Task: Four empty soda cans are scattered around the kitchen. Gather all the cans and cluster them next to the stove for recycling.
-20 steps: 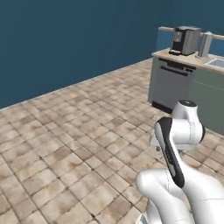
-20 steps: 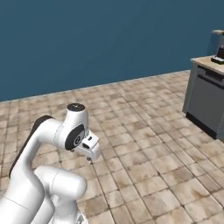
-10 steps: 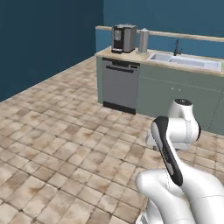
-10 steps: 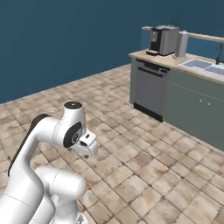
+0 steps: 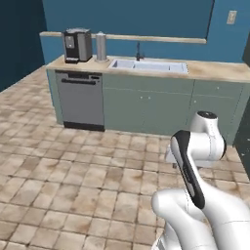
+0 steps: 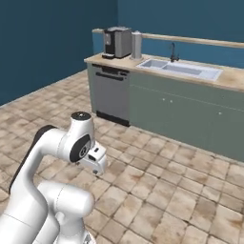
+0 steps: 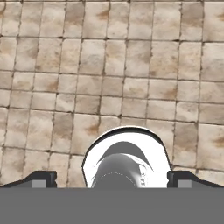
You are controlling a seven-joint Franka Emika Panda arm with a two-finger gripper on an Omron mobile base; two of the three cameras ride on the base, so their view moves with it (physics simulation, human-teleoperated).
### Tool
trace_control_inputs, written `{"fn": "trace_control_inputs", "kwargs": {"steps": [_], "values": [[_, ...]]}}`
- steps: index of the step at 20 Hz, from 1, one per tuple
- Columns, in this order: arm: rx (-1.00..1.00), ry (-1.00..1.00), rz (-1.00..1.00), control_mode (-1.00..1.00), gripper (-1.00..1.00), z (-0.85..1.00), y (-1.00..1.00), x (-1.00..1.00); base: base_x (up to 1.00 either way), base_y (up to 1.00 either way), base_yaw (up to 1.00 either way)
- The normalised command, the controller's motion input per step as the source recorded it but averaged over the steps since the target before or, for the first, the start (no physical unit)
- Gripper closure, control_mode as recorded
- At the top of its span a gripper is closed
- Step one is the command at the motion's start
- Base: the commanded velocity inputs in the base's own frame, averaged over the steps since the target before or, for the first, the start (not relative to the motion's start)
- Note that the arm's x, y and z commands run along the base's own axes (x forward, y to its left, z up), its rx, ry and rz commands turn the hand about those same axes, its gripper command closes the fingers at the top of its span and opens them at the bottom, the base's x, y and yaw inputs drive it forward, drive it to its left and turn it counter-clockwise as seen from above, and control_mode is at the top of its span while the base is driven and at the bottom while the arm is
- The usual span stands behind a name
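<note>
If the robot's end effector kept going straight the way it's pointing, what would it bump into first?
Probably the brown tiled floor. The open end effector points down at bare tiles, with nothing between its fingertips and the floor. How far below the floor lies is hard to judge.

coffee machine (image 5: 77, 45), sink (image 5: 149, 65), dishwasher (image 5: 79, 99)

A wide stretch of bare tiled floor (image 5: 73, 180) is seen across the lower left of the left base view, with open passage over it. The way is blocked along the upper part of the frame by a counter (image 5: 215, 72) over cabinets (image 5: 146, 105) and a dishwasher (image 5: 79, 100). On the counter's left end a coffee machine (image 5: 77, 45) and a tall silver cylinder (image 5: 101, 47) are stood just beside each other, with a sink (image 5: 149, 65) to their right.
</note>
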Motion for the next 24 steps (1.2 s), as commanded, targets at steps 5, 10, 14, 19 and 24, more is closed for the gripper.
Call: {"fn": "trace_control_inputs", "kwargs": {"steps": [5,10,14,19,24], "values": [[0.0,0.0,0.0,1.0,-1.0,0.0,0.0,0.0,0.5,0.0,-0.36],[0.0,0.0,0.0,1.0,-1.0,0.0,0.0,0.0,0.66,-0.01,-0.15],[0.0,0.0,0.0,1.0,-1.0,0.0,0.0,0.0,0.75,-0.03,0.0],[0.0,0.0,0.0,1.0,-1.0,0.0,0.0,0.0,0.75,-0.02,0.01],[0.0,0.0,0.0,1.0,-1.0,0.0,0.0,0.0,0.75,0.05,-0.02]]}}
